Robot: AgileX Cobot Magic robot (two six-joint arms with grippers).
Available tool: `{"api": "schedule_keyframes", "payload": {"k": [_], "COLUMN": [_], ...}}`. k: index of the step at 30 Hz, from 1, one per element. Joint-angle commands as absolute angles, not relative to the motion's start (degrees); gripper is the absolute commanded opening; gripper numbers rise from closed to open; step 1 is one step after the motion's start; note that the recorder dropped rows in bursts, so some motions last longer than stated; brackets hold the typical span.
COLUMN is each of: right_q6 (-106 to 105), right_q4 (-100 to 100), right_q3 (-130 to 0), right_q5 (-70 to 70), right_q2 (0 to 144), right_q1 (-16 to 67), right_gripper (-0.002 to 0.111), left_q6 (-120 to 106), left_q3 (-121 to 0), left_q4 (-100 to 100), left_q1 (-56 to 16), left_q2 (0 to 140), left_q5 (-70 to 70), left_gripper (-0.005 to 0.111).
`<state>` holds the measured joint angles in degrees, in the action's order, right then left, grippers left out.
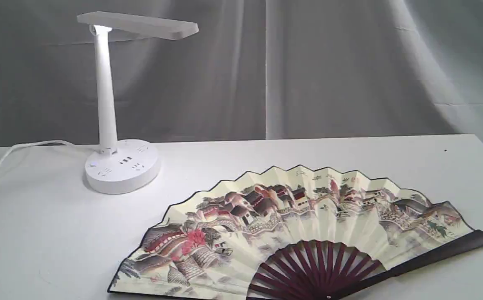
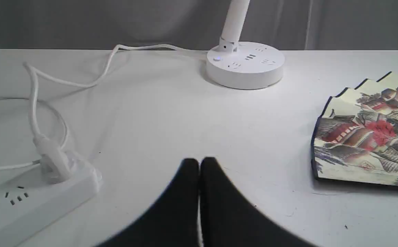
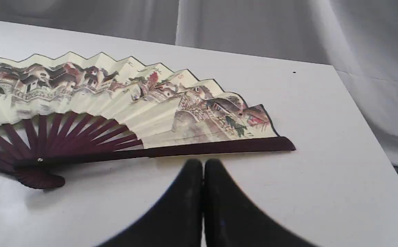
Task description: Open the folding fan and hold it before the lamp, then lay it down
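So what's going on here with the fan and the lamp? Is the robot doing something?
Nothing is being handled at this moment. The folding fan lies fully spread and flat on the white table, painted side up. It sits to the right of the lamp and apart from it. The left pincer and the right pincer are both closed and empty, and neither touches the fan. Judging by that, the fan looks already opened and laid down.
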<state>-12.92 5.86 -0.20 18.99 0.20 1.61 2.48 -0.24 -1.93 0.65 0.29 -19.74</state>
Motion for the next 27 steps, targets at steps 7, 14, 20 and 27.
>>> {"api": "schedule_keyframes", "payload": {"k": [7,14,20,27], "right_q6": [-13.3,-13.3,-13.3,-13.3], "right_q4": [7.2,7.2,7.2,7.2], "right_q3": [0.0,0.0,0.0,0.0], "right_q5": [19.1,19.1,19.1,19.1], "right_q2": [0.0,0.0,0.0,0.0], "right_q1": [1.2,1.2,1.2,1.2], "right_gripper": [0.000,0.000,0.000,0.000], "left_q6": [2.5,2.5,2.5,2.5], "left_q3": [0.0,0.0,0.0,0.0], "left_q4": [-1.8,-1.8,-1.8,-1.8], "left_q1": [0.8,0.8,0.8,0.8], "left_q2": [0.0,0.0,0.0,0.0], "left_q5": [-19.1,-19.1,-19.1,-19.1], "left_gripper": [0.000,0.000,0.000,0.000]}}
